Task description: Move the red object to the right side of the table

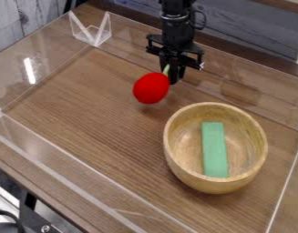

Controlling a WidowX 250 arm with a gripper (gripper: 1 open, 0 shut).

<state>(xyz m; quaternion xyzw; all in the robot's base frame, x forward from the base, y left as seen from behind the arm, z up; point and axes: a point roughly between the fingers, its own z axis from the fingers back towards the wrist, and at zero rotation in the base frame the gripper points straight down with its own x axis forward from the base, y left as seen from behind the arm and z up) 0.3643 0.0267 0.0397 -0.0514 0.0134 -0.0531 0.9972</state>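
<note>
The red object (149, 88), a small smooth toy fruit or vegetable with a green stem, sits low over the brown table (78, 100), a little left of centre and towards the back. My gripper (174, 76) comes down from above on a black arm. Its fingers are shut and grip the green stem at the toy's upper right, so the toy hangs off to their lower left. A faint shadow lies on the wood just under the toy. How deep the fingertips bite into the stem does not show.
A round light wooden bowl (176, 146) stands at the front right with a green rectangular block (213, 148) lying in it. Clear acrylic walls (42, 55) edge the tabletop. A small clear folded stand (90, 30) sits at the back left.
</note>
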